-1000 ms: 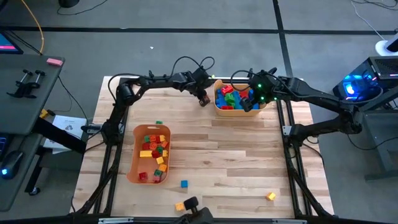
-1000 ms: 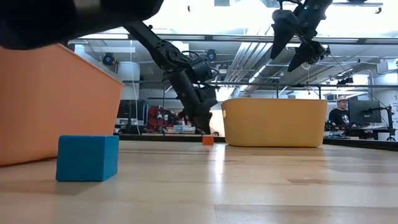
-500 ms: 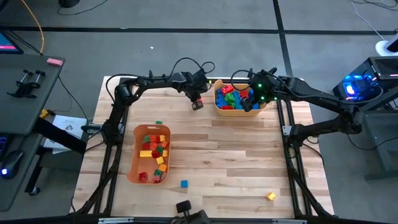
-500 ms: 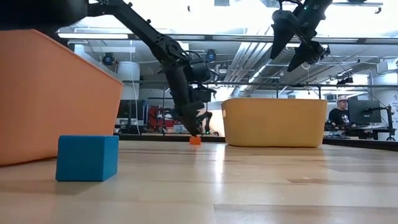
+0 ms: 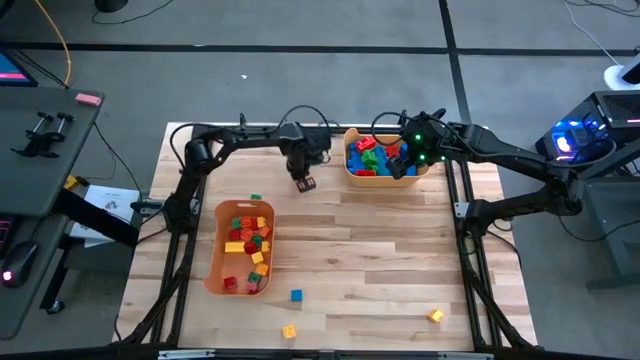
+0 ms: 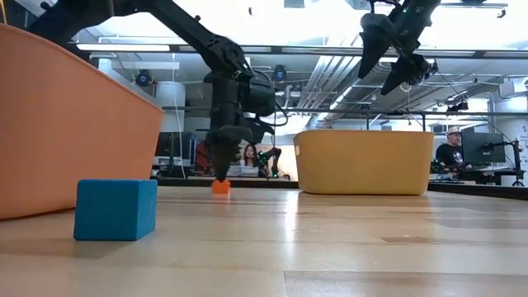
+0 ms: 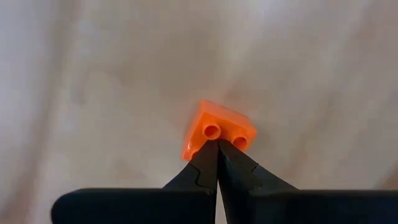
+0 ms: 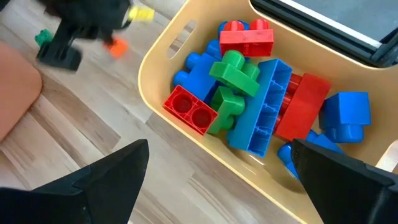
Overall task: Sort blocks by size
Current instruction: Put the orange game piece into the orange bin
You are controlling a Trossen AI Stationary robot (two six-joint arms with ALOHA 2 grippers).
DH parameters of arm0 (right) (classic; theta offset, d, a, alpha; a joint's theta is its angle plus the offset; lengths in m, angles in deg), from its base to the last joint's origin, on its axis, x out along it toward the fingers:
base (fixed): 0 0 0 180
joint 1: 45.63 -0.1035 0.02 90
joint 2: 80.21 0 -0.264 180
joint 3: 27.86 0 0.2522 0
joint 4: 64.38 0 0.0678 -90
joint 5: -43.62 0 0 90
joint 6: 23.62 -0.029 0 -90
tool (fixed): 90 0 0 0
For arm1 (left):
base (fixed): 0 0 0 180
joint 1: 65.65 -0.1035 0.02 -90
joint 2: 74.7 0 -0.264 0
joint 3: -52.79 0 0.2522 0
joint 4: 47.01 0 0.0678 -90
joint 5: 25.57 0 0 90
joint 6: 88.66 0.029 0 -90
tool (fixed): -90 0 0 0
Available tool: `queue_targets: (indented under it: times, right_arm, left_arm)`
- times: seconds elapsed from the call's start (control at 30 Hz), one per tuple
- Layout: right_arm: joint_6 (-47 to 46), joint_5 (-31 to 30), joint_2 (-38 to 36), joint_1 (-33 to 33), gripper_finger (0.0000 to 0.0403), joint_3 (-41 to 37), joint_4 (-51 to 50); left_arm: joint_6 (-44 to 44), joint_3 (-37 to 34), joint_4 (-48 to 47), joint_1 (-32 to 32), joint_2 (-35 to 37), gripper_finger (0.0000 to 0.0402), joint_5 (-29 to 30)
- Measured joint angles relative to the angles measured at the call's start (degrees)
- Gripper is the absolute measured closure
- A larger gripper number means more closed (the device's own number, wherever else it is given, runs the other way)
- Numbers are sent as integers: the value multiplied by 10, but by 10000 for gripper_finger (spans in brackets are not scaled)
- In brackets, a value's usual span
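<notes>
Three loose blocks lie at the near edge of the pale plank table (image 5: pixel 380 260): a yellow block (image 5: pixel 289 331), a blue cube (image 5: pixel 296 296) and another yellow block (image 5: pixel 436 316). Farther in, the orange bin (image 5: pixel 212 262) holds small blocks. Beyond it the left gripper (image 5: pixel 305 183) is clamped shut on a small orange block (image 7: pixel 217 130), low over the wood. Farthest, the right gripper (image 5: pixel 408 163) hangs with jaws wide and empty over the cream bin (image 6: pixel 365 162) of large blocks. Grey floor surrounds the table. Since a second ago the left gripper has carried its block away from the cream bin.
</notes>
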Motion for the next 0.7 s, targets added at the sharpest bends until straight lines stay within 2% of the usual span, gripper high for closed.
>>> queue_targets:
  times: [0.23,0.47,0.6,0.7]
  right_arm:
    - [-24,0,0,-1,13,0,0]
    - [-40,0,0,0,13,0,2]
    - [-48,0,0,-1,13,0,14]
    - [-48,0,0,-1,13,0,31]
  left_arm:
    - [-36,-2,0,97,-1,401,-58]
    - [-73,2,47,219,0,401,-61]
    - [-87,8,42,263,14,401,-58]
    - [-60,9,39,280,35,401,-46]
